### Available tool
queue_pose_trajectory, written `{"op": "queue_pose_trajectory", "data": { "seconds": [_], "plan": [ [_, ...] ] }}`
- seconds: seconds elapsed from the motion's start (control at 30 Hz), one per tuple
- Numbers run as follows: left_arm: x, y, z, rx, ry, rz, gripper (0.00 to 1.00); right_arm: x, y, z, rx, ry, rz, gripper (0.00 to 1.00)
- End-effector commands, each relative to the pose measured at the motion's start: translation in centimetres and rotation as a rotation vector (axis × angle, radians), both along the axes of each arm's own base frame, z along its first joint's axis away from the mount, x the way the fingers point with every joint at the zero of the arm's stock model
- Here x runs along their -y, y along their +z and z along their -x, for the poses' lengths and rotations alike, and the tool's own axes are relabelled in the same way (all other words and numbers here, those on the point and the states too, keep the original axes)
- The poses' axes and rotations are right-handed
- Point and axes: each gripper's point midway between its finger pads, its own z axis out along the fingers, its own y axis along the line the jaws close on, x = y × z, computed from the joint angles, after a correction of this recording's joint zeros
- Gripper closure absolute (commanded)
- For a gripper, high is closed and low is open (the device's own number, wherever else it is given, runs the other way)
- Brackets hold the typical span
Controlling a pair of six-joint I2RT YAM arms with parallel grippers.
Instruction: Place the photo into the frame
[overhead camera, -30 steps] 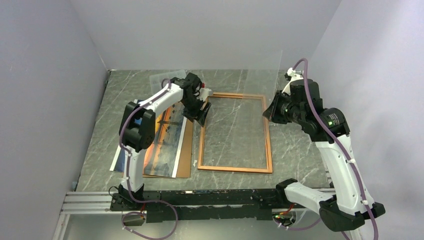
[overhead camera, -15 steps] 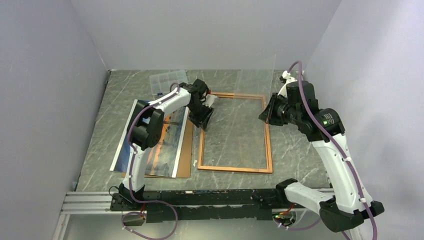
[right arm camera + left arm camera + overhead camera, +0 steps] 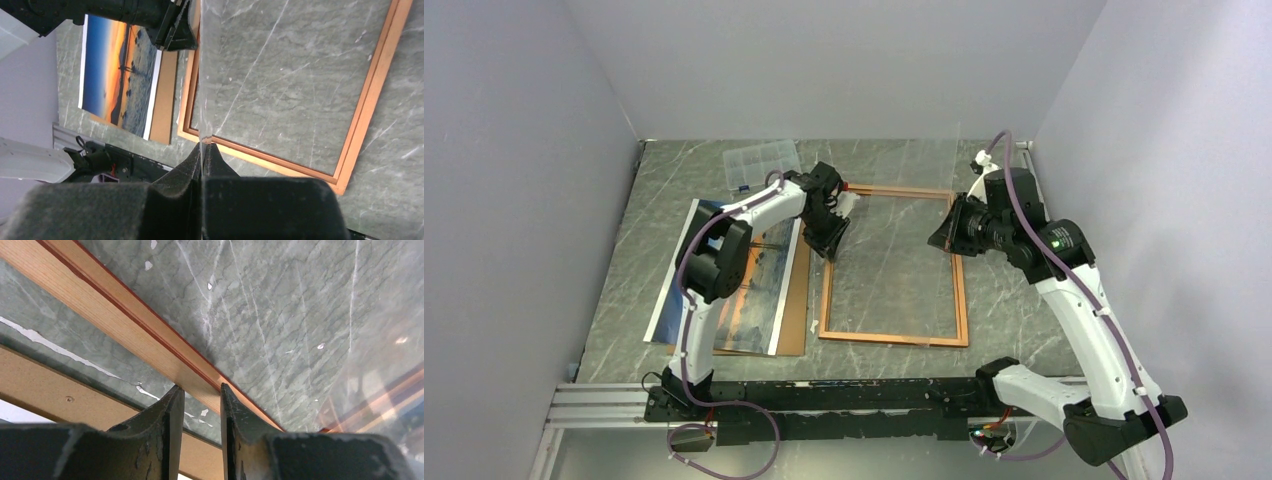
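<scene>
The photo (image 3: pixel 759 295), an orange-and-blue sunset print, lies face up on a brown backing board (image 3: pixel 796 300) left of the frame; it also shows in the right wrist view (image 3: pixel 120 75). The frame (image 3: pixel 894 338), a thin reddish-orange wooden border, lies flat on the table with marble showing through it. My left gripper (image 3: pixel 829 245) is low at the frame's left rail (image 3: pixel 125 325), its jaws closed on the rail. My right gripper (image 3: pixel 944 238) is shut (image 3: pixel 202 145) on the edge of a clear pane (image 3: pixel 200 110), held tilted over the frame.
A small clear plastic compartment box (image 3: pixel 762 163) sits at the back left of the table. Grey walls close in the left, back and right sides. A black rail (image 3: pixel 854 395) with the arm bases runs along the near edge.
My right gripper has moved left and down, bringing the clear pane lower over the frame. My left gripper has shifted slightly right, to the frame's left rail.
</scene>
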Motion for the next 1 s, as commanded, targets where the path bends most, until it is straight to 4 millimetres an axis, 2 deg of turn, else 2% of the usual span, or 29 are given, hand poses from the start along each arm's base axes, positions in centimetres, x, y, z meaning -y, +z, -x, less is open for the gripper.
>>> {"op": "queue_pose_trajectory", "data": {
  "seconds": [0.0, 0.33, 0.47, 0.53, 0.67, 0.77, 0.97],
  "plan": [
    [-2.3, -2.0, 0.5, 0.057, -0.090, -0.120, 0.77, -1.3, 1.5, -0.5, 0.068, 0.017, -0.098, 1.00],
    [-4.8, -2.6, 1.4, 0.094, -0.108, -0.223, 0.80, -2.3, 0.6, -0.6, 0.049, 0.042, -0.146, 1.00],
    [-4.8, -2.0, 1.6, 0.094, -0.093, -0.208, 0.78, -2.2, 0.3, -0.8, 0.048, 0.043, -0.129, 1.00],
    [-4.3, -1.2, 1.5, 0.093, -0.083, -0.189, 0.73, -2.0, 0.4, -1.0, 0.051, 0.038, -0.113, 1.00],
    [-3.3, 2.3, 0.8, 0.122, -0.056, -0.121, 0.58, -1.8, 1.6, -1.3, 0.068, 0.034, -0.101, 1.00],
    [-2.9, 6.3, 0.2, 0.170, -0.034, -0.067, 0.45, -1.8, 2.2, -1.5, 0.064, 0.033, -0.095, 1.00],
    [-4.0, 13.3, -1.4, 0.216, 0.061, 0.076, 0.20, -2.1, 3.1, -2.4, 0.070, 0.024, -0.095, 1.00]
  ]
}}
